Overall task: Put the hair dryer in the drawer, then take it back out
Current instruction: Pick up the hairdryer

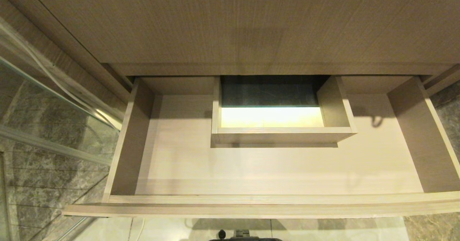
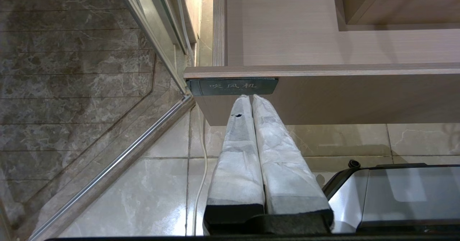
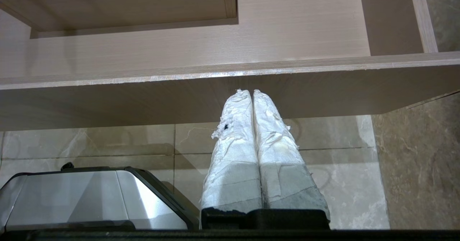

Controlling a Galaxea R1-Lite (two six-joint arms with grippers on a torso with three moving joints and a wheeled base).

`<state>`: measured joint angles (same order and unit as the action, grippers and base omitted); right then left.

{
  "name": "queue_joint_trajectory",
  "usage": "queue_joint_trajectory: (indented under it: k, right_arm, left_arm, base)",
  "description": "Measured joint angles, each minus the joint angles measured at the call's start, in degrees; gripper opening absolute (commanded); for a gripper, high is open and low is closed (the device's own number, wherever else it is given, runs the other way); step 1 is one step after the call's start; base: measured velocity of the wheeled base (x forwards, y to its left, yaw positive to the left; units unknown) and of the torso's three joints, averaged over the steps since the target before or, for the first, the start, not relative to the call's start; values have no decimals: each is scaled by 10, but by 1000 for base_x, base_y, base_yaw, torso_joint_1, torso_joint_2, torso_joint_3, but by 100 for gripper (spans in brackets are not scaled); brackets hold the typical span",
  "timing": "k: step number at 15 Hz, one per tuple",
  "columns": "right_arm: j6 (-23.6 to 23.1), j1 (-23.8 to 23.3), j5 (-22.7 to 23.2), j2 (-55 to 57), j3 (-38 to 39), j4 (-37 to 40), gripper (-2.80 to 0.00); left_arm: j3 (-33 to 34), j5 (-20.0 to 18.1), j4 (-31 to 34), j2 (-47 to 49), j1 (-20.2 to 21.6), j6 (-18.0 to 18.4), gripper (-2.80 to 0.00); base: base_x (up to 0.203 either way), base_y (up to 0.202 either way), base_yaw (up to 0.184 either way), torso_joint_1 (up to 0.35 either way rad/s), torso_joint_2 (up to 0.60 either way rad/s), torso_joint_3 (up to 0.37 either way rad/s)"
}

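Both end effectors, left [image 2: 251, 96] and right [image 3: 251, 91], hang closed (gripping nothing) before the open drawer [image 1: 266, 199].

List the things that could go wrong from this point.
1. The hair dryer shows in no view and the open drawer holds nothing, so the robot may have to search for it first.
2. The left gripper and right gripper sit shut, low before the drawer's front panel; rising straight up could knock its edge.
3. The boxed cut-out takes up the drawer's middle back, so a bulky item could catch on it.
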<state>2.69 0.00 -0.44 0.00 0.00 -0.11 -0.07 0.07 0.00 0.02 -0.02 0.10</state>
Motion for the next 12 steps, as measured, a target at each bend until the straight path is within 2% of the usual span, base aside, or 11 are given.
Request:
queue_joint_trajectory:
  k: [12]
  right_arm:
    - [0, 0, 0, 0, 0, 0, -280]
  left_arm:
    - [0, 0, 0, 0, 0, 0, -280]
  base:
    - [0, 0, 0, 0, 0, 0]
